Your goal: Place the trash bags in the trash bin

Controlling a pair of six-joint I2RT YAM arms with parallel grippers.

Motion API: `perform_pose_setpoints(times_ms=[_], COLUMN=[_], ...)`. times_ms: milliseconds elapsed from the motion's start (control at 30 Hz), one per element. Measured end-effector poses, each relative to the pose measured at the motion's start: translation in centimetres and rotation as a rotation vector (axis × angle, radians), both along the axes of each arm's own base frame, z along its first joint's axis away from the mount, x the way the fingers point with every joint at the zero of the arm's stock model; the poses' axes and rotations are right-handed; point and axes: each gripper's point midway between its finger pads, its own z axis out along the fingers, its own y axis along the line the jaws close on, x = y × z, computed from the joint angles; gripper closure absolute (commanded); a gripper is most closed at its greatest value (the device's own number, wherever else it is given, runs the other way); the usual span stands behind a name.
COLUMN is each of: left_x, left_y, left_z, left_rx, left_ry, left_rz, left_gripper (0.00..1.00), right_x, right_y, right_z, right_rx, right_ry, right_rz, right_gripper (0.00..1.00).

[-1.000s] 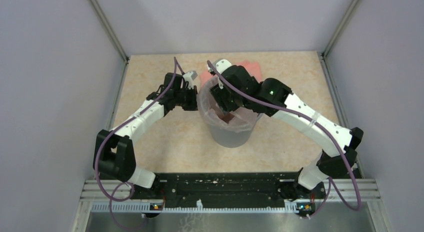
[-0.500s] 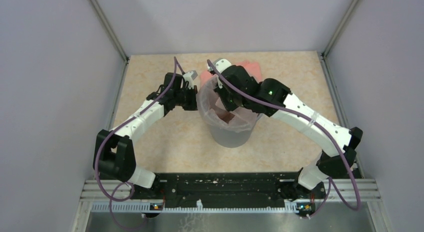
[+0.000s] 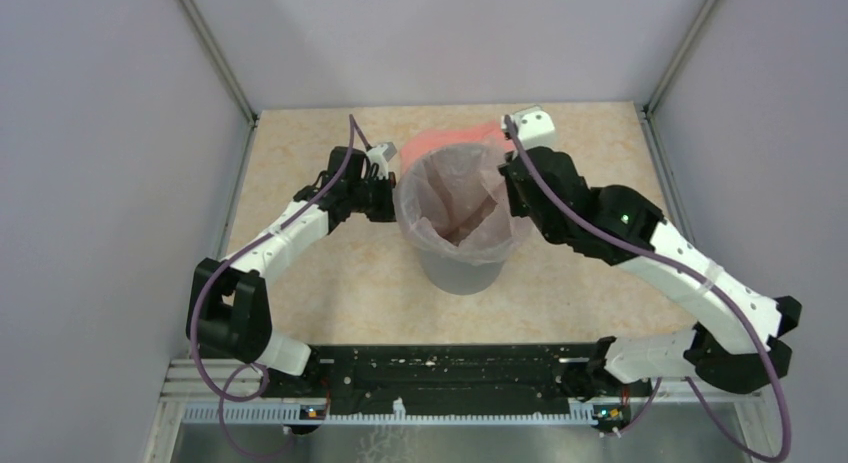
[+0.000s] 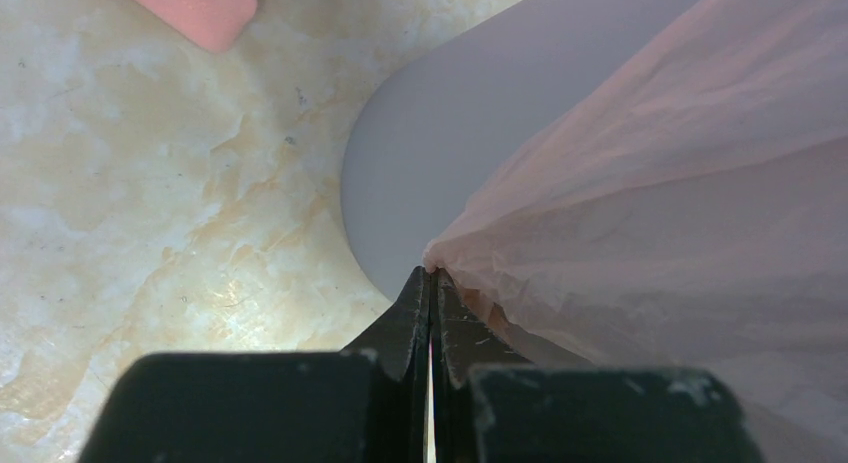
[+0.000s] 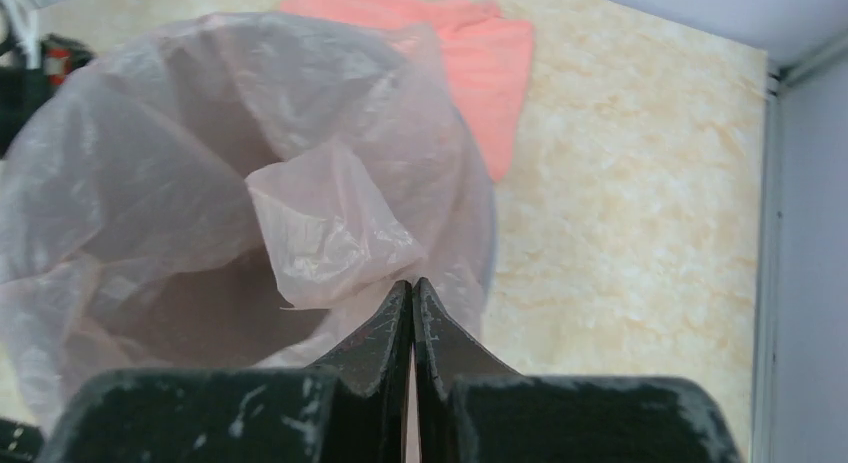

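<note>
**Top external.** Trash bin [image 3: 460, 271]: grey, upright, mid-bench [image 3: 330, 283]. Trash bag [image 3: 455, 198]: pale pink film, seated in the bin with its mouth spread open above and beyond the rim. Left fingers [image 3: 388, 195] sit at the bag's left edge and right fingers [image 3: 507, 175] at its right edge. The grip itself is too small to read here. Salmon sheet [image 3: 440, 140]: flat on the bench behind the bin, mostly hidden by the bag.

**Left wrist.** Left fingers [image 4: 431, 279]: closed tip to tip, pinching a gathered point of the trash bag's [image 4: 680, 213] film, which fans out taut to the right. The bin's smooth outer wall [image 4: 450, 153] lies just beyond the tips. One corner of the salmon sheet [image 4: 200, 8] shows at top left.

**Right wrist.** Right fingers [image 5: 411, 289]: closed, nipping a crumpled inward flap of the bag [image 5: 200, 133]. This is a close view down into the open, film-lined mouth. The salmon sheet [image 5: 470, 53] lies crumpled beyond it.
</note>
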Motion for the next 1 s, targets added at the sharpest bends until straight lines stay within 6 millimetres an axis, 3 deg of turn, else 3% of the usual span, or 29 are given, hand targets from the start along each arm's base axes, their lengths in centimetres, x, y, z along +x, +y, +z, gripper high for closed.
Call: perform_pose_setpoints(times_ms=[200,433,667,833,1000], left_x=[0.0,0.0,0.0,-0.1,0.0], left_y=[-0.1,-0.2,-0.2,-0.2,-0.3], left_z=[0.1,0.1,0.1,0.2,0.3], left_rx=[-0.008,-0.01,-0.01,-0.013,-0.022], left_ry=[-0.005,-0.003,-0.003,-0.001,-0.001], left_rz=[-0.006,-0.009,-0.009,-0.007,-0.008], left_gripper=[1.0,1.0,1.0,1.0,1.0], right_x=[0.2,1.1,1.2,1.4,2.1], right_y=[-5.4,-8.5,-11.2,-12.2,-10.7], right_z=[-0.8,-4.8,-6.7,-8.4,-11.2], right_rx=[0.018,-0.058,-0.038,0.037,0.133], right_ry=[-0.043,-0.003,0.021,0.051,0.11], right_rz=[-0.173,-0.309,-0.389,-0.404,-0.353], right_gripper=[1.0,1.0,1.0,1.0,1.0])
